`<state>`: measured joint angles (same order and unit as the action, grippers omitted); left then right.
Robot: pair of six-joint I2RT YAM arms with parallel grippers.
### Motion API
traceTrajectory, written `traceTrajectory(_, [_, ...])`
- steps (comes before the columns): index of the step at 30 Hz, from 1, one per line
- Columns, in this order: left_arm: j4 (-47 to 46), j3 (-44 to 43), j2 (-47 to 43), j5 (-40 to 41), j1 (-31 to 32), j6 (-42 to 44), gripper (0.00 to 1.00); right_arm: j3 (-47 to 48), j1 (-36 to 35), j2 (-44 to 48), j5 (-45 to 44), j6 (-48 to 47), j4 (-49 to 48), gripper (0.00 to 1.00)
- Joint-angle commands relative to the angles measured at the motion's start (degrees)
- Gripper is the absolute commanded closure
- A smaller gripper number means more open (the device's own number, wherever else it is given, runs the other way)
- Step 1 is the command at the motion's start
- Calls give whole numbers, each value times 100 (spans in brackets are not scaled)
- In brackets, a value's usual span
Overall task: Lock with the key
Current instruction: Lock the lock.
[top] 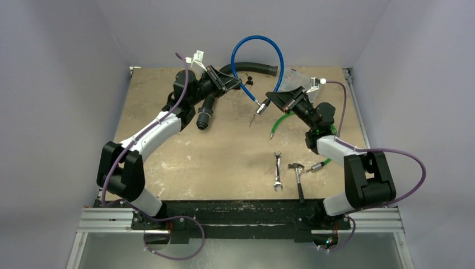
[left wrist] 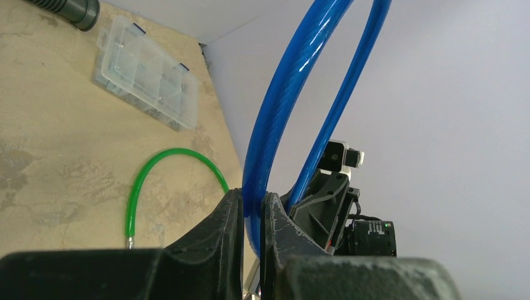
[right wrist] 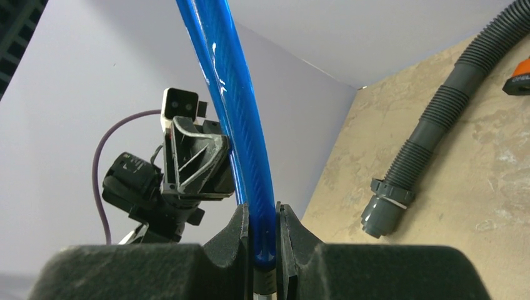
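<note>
Left gripper [left wrist: 252, 206]: jaws nearly together, clamped on one leg of the blue cable lock [top: 263, 40]. Right gripper [right wrist: 262, 219]: clamped the same way on the other leg. The lock arches clear of the table [top: 224, 159], above its far middle.

Count: one green cable [top: 278, 124], one wrench [top: 277, 171] and one hammer [top: 298, 179] towards the near edge, one grey hose [right wrist: 431, 125], and one clear box [left wrist: 147, 72] by the far right corner.

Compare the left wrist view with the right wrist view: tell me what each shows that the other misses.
Left wrist only: a clear organizer box and a green cable. Right wrist only: an orange object at the frame edge and the collared end of the grey hose. Both: the blue cable clamped, by the left claw in one and the right claw in the other, plus some part of that hose.
</note>
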<state>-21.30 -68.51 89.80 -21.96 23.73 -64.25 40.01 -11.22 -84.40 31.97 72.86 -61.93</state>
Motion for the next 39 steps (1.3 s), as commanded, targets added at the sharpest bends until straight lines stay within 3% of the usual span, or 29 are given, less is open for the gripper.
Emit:
traceTrajectory(1, [-368,-102,5,0,167,95,100,289,-134,30,-364,213,254,100])
traceTrajectory(20, [375,-49,238,770,342,107,100,1430,-178,-314,-1206,26,3032,100])
traceTrajectory(27, [634,-332,596,881,944,275,100,1872,-196,-338,-1664,-422,4148,100])
traceTrajectory(37, [79,-38,830,754,1151,-54,100,1570,-280,-237,-1191,-89,3091,100])
traceTrajectory(39, [69,-12,759,716,1058,164,91,1394,-275,-217,-1027,-92,2653,100])
